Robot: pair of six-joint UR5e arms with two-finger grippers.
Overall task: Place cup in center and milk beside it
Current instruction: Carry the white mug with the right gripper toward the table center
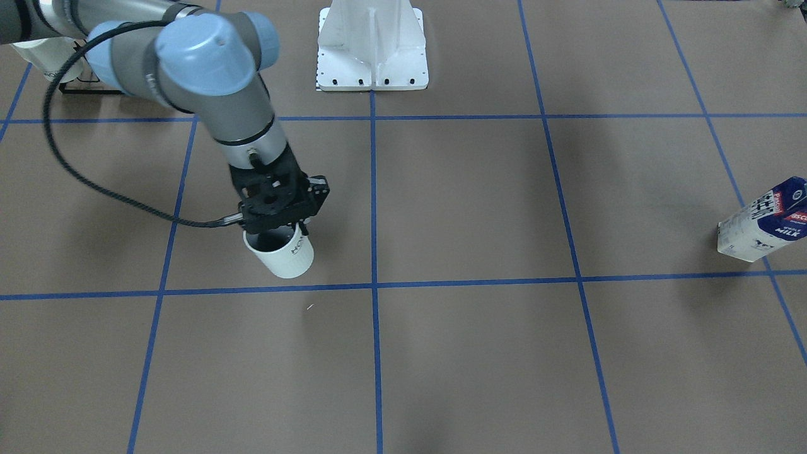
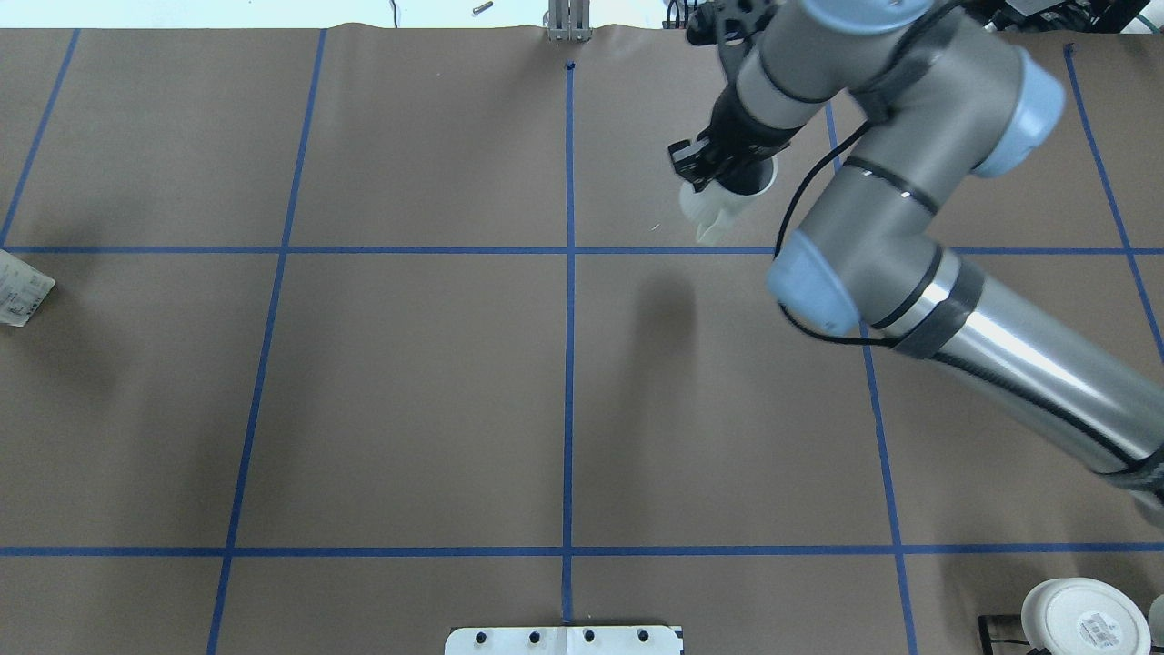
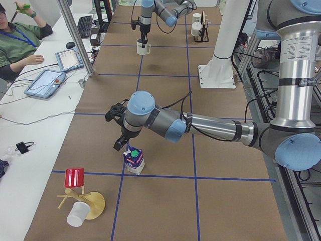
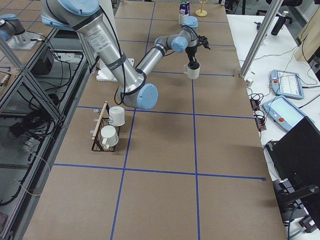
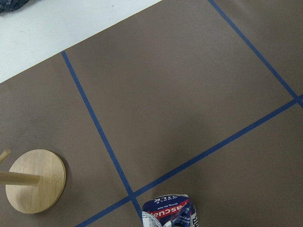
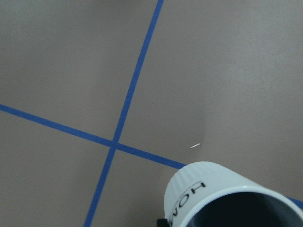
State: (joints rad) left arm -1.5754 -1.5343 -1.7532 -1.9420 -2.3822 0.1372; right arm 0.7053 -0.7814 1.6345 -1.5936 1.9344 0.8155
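Note:
My right gripper [image 1: 282, 228] is shut on the rim of the white cup [image 1: 285, 253] and holds it slightly tilted above the table, with dark lettering on its side. The cup also shows in the overhead view [image 2: 725, 206] and the right wrist view [image 6: 222, 198], near a crossing of blue tape lines. The milk [image 1: 764, 219] stands upright at the table's far end on my left side, navy over white with a green cap [image 3: 134, 153]. My left gripper [image 3: 119, 143] hovers just beside and above the carton; I cannot tell whether it is open or shut. The carton's top shows in the left wrist view [image 5: 170, 213].
A black rack with white mugs [image 4: 109, 126] stands near my right base. A wooden stand [image 3: 85, 203] with a red cup [image 3: 74, 177] and a hanging white cup [image 3: 77, 215] is beyond the milk. The white base mount [image 1: 372, 47] is at the table's middle edge. An operator [image 3: 20, 45] sits beside the table.

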